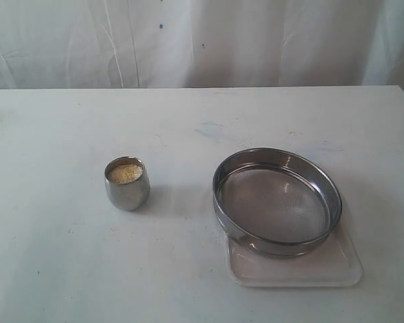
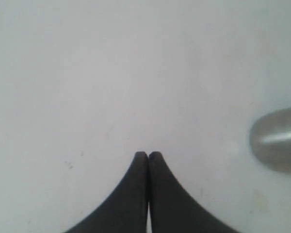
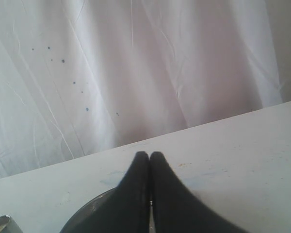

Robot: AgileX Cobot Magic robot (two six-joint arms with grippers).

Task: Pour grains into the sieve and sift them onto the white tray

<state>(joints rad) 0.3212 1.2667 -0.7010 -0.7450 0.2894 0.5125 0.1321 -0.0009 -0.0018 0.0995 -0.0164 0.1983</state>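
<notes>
Nothing poured yet: grains (image 1: 125,173) are sitting in the cup (image 1: 127,193) mid-tabletop (image 1: 54,134); empty sieve (image 1: 277,200) is lying on the tray (image 1: 338,266) toward the front right corner. Left claw (image 2: 148,154) and right claw (image 3: 149,154) are hanging closed, empty.

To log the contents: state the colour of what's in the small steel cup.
Pale yellow grains fill the steel cup; the exterior view shows them best.
</notes>
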